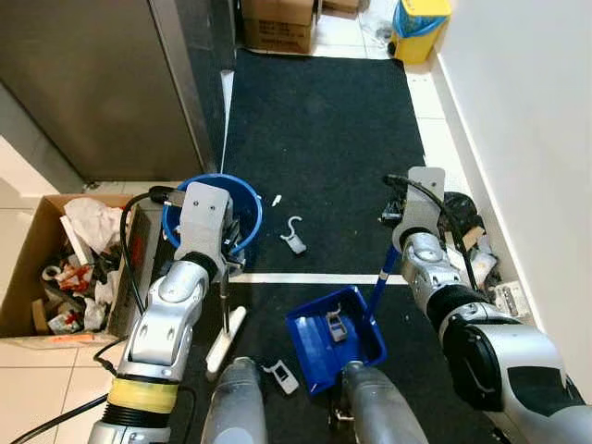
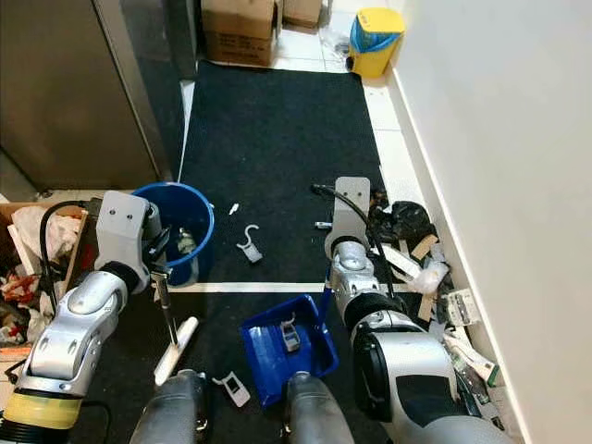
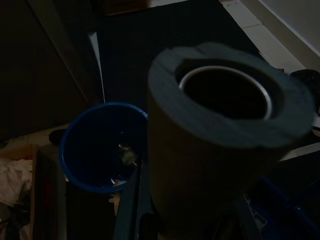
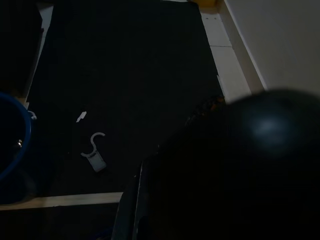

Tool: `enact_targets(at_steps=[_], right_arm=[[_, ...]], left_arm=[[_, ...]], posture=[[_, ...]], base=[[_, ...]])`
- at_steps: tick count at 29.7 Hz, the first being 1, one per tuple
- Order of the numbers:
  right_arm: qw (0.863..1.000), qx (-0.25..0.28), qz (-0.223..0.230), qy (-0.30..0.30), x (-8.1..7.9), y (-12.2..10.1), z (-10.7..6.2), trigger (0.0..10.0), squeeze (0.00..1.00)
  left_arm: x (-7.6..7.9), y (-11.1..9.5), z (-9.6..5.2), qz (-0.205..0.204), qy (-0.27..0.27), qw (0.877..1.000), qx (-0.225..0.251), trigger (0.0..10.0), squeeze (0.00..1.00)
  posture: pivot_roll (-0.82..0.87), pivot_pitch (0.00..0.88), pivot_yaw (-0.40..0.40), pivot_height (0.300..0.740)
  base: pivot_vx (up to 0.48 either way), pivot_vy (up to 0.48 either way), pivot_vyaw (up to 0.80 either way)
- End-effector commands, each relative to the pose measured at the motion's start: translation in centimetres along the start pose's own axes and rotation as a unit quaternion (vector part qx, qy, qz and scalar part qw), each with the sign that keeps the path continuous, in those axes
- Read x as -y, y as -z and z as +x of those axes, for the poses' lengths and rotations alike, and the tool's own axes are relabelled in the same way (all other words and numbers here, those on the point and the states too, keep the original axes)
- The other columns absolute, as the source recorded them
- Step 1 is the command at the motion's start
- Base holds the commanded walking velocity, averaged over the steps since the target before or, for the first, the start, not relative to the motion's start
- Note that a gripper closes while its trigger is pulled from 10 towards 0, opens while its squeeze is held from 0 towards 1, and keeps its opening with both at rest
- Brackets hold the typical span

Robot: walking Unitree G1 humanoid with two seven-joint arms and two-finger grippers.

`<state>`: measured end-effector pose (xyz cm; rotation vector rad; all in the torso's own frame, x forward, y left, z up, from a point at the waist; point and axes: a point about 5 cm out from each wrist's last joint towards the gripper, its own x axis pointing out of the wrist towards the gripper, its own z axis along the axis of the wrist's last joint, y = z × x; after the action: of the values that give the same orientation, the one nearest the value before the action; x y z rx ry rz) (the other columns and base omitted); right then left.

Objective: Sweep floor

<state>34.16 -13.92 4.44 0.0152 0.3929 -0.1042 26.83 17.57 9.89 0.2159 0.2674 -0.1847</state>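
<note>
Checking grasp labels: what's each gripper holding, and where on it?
Left gripper holds the brush at the top of its handle. Right gripper holds the blue dustpan by the upper end of its handle.

black mat; white wall

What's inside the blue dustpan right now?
One small grey-white clip-like piece lies in the blue dustpan, near the middle of its tray. The rest of the tray that shows is bare blue plastic. Its near edge is hidden behind the robot's leg, so anything there cannot be seen.
</note>
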Motion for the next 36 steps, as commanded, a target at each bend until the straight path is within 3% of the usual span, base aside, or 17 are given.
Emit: enact_targets(at_steps=[1,7,8,10,12,16,21,36], right_arm=[[1.000,0.003,0.009,0.002,0.3,0.0,0.0,10.0,0.00],[1.000,0.003,0.017,-0.008,0.1,-0.4,0.1,10.0,0.00],[0.999,0.017,0.041,-0.020,-0.3,-1.4,0.3,10.0,0.00],[0.998,0.024,0.047,-0.024,-0.5,-1.8,0.4,10.0,0.00],[0.996,0.057,0.056,-0.033,-1.0,-3.7,0.6,10.0,0.00],[0.995,0.077,0.043,-0.042,-1.4,-4.6,0.6,10.0,0.00],[0.996,0.070,0.015,-0.049,-1.9,-3.9,0.5,10.0,0.00],[0.997,0.055,0.013,-0.050,-2.3,-3.7,0.5,10.0,0.00]], left_arm=[[0.4,0.0,-0.1,0.004,0.008,1.000,-0.003,10.0,0.00],[0.4,0.0,-0.1,0.004,0.008,1.000,-0.002,10.0,0.00],[0.4,0.0,-0.1,0.003,0.007,1.000,-0.002,10.0,0.00],[0.4,0.0,-0.1,0.003,0.007,1.000,-0.002,10.0,0.00],[0.5,0.0,-0.1,0.003,0.008,1.000,-0.002,10.0,0.00],[0.5,-0.1,0.0,0.003,0.010,1.000,-0.001,10.0,0.00],[0.3,-0.1,-0.3,0.007,0.009,1.000,-0.001,10.0,0.00],[0.1,-0.2,-1.9,0.014,0.013,1.000,-0.007,10.0,0.00]], posture=[[0.15,0.099,-0.070,0.740],[0.15,0.096,-0.076,0.740],[0.15,0.097,-0.076,0.740],[0.15,0.097,-0.076,0.740],[0.15,0.094,-0.075,0.740],[0.15,0.093,-0.072,0.740],[0.16,0.095,-0.069,0.740],[0.23,0.175,-0.051,0.740]], base=[[0.000,0.000,0.00],[0.000,0.000,0.00],[0.000,0.000,0.00],[0.000,0.000,0.00],[0.000,0.000,0.00],[0.000,0.000,0.00],[0.000,0.000,0.00],[0.000,0.000,0.00]])
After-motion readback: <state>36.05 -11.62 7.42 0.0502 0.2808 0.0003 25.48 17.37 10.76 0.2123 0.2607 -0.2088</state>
